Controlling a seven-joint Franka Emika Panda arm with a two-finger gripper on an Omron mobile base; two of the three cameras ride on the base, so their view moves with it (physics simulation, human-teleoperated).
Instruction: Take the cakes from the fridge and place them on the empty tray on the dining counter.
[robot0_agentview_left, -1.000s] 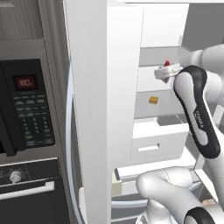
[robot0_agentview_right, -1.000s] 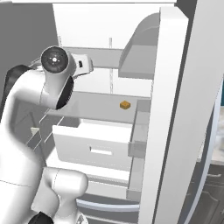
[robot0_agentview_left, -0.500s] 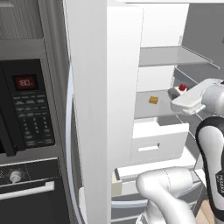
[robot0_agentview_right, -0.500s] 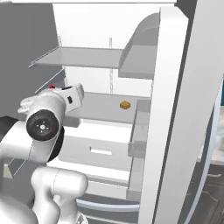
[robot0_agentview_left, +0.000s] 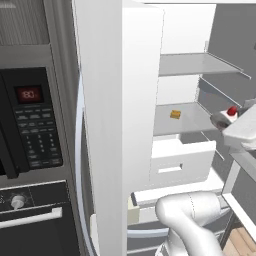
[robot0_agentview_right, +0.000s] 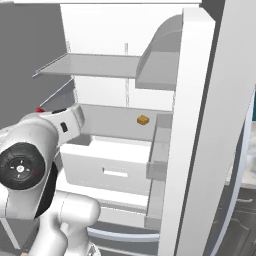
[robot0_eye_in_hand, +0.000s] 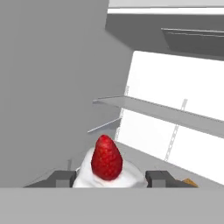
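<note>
Your white cake (robot0_eye_in_hand: 107, 168) with the red top sits clamped between the fingers (robot0_eye_in_hand: 61, 178), out at the fridge's (robot0_agentview_left: 185, 65) three o'clock edge. The brown cake (robot0_agentview_left: 175, 114) rests on the middle shelf (robot0_agentview_left: 172, 122), at nine o'clock from the held one.

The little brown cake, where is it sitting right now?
The brown cake lies on the middle shelf of the open fridge, above the white drawer. In the left base view it is left of the red-topped cake at the gripper.
</note>
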